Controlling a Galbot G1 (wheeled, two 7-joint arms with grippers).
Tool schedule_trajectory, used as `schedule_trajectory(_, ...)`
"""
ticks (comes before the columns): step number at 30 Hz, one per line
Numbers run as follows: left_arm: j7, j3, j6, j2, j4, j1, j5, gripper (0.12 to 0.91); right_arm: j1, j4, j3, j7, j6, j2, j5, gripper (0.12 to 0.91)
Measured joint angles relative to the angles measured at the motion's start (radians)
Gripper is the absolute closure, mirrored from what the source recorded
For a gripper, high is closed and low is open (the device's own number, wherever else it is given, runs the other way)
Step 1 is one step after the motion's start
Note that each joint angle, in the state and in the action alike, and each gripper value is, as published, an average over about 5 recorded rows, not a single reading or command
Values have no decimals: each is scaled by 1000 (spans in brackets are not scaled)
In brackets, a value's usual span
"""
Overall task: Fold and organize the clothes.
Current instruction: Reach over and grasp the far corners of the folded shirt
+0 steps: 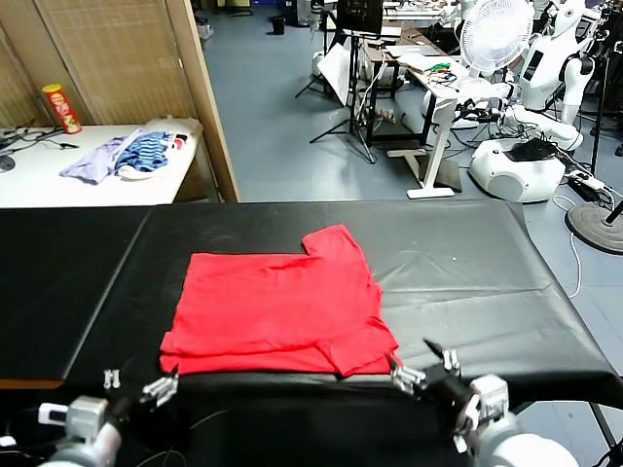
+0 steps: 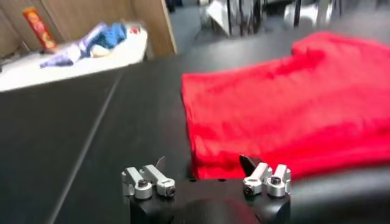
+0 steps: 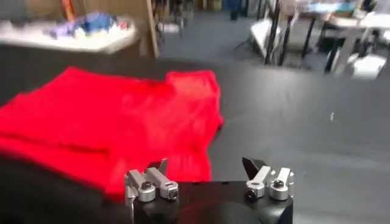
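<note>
The red T-shirt (image 1: 280, 313) is seen lying partly folded on the black table (image 1: 467, 282), its long axis running across the table's near edge; one sleeve juts toward the far edge. Both pincers are held off that near edge, fingers spread wide, nothing gripped; the left pincer (image 1: 136, 384) is placed just off the shirt's near left corner, the right pincer (image 1: 425, 366) just off its near right corner, neither touching the cloth. The arms are judged about equally near. The doubled hem layers are shown best in the left wrist view (image 2: 292, 103); the jutting sleeve (image 3: 192, 85) is clearer in the right wrist view.
</note>
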Motion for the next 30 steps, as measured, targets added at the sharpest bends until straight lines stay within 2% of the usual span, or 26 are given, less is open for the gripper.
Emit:
schedule_trajectory(4,-12,76,34,20,111,-203,-86,232,189,-161,-86,23,8,27,-5,227)
schedule_trajectory(8,-8,172,41,40,243,-397,-134,232,370,-341,-172,28,13,68,-11,227)
schedule_trajectory(13,13,294,41,42,416,-598,-158,232,540,-542,-254,17,9,133,-32,227)
schedule_trajectory(17,30,368,42,24,558,-726,-157,232,642,-677,-300,-8,-3,184,-32,227)
schedule_trajectory(24,51,424,38,0,763,-864,-143,232,748,-836,-343,-40,-42,254,-22,227)
schedule_trajectory(30,49,426,40,-12,843,-899,-160,236,786,-912,-353,-46,-55,294,-12,243)
